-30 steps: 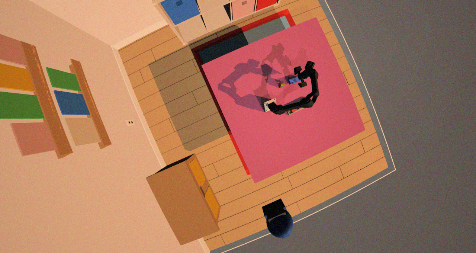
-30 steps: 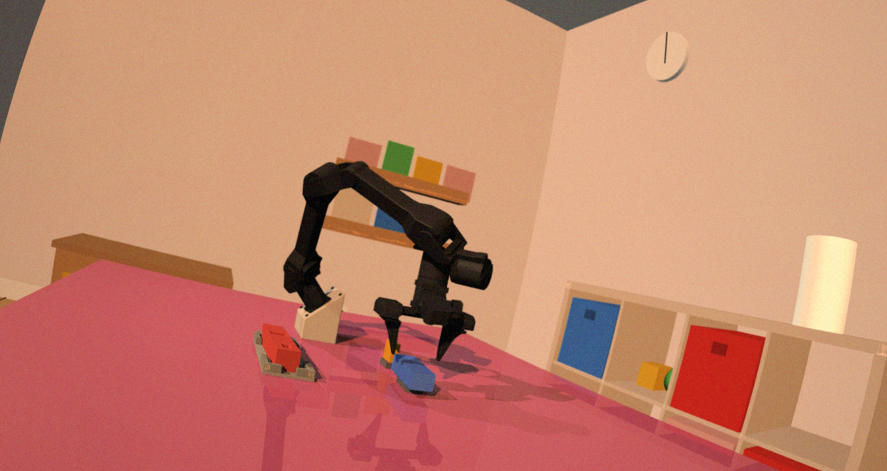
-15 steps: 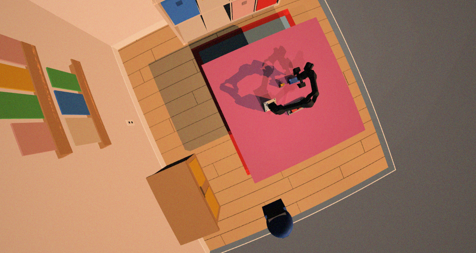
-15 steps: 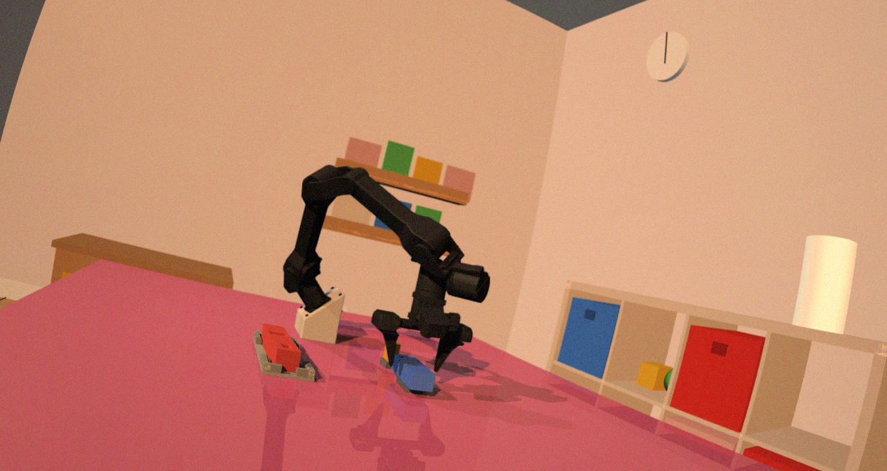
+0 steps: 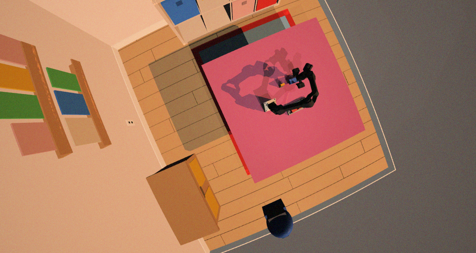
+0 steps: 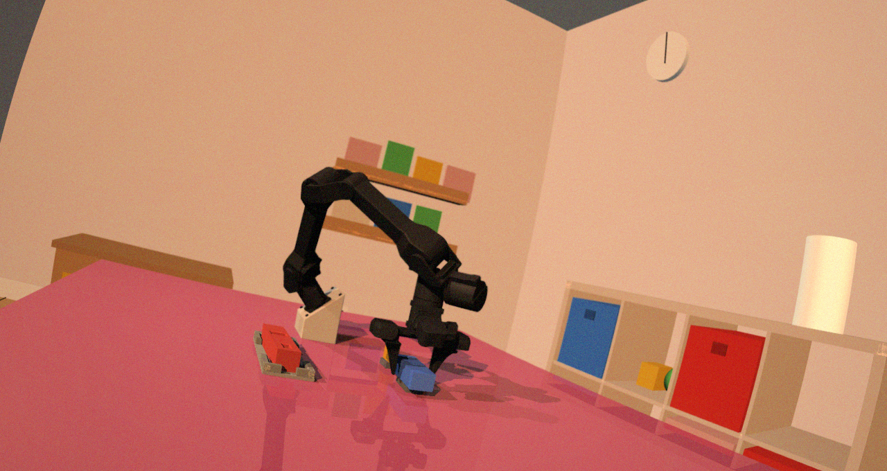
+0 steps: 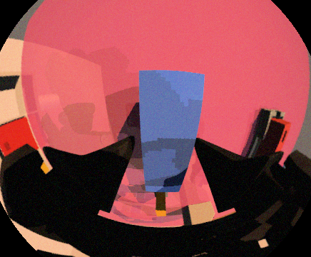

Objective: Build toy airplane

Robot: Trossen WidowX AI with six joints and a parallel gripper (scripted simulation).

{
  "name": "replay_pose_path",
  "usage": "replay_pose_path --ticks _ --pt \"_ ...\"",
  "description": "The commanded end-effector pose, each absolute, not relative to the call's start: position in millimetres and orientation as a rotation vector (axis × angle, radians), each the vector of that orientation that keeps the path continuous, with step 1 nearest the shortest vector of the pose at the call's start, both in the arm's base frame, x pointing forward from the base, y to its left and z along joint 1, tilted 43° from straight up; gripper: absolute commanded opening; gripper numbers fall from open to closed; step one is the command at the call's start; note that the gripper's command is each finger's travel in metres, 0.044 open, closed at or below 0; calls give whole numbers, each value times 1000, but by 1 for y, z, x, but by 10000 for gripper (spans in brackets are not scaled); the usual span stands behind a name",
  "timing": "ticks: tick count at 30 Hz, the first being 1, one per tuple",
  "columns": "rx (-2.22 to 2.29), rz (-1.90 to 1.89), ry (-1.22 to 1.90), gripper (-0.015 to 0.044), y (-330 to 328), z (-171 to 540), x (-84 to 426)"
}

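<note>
The red fuselage (image 5: 295, 110) (image 6: 282, 348) (image 7: 286, 133) sits in the grey cradle (image 6: 289, 375); the arm partly covers it in the top view. The blue wing (image 5: 292, 80) (image 6: 416, 379) (image 7: 170, 107) lies low at the table. My gripper (image 5: 296, 78) (image 6: 412, 370) (image 7: 165, 140) is low over the wing, one finger on each side of it. The fingers are open, with a narrow gap beside the wing in the wrist view. The orange tail fin (image 5: 282, 84) (image 6: 385, 354) (image 7: 160, 213) is just beyond the wing, on the robot base's side.
The pink table (image 5: 299, 144) (image 6: 154, 400) carries everything. The pale robot base (image 6: 322, 325) stands behind the cradle and the wing. A cube shelf (image 6: 644, 325) stands past the table edge. The arm arches above the table between base and wing.
</note>
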State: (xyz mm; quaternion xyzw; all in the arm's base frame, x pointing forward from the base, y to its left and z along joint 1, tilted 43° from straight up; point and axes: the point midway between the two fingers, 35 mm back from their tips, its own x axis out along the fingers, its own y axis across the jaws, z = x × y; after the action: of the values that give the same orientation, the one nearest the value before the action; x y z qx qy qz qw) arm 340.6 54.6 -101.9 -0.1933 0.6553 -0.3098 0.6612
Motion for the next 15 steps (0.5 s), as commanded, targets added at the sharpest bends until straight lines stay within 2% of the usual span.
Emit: replay_pose_path --ticks 1,4,11,15 --pt "-441 -699 1481 256 54 -102 341" --pt "-441 -699 1481 177 54 -102 341" --pt "-441 -699 1481 131 54 -102 341" --pt "-441 -699 1483 26 55 -101 341"
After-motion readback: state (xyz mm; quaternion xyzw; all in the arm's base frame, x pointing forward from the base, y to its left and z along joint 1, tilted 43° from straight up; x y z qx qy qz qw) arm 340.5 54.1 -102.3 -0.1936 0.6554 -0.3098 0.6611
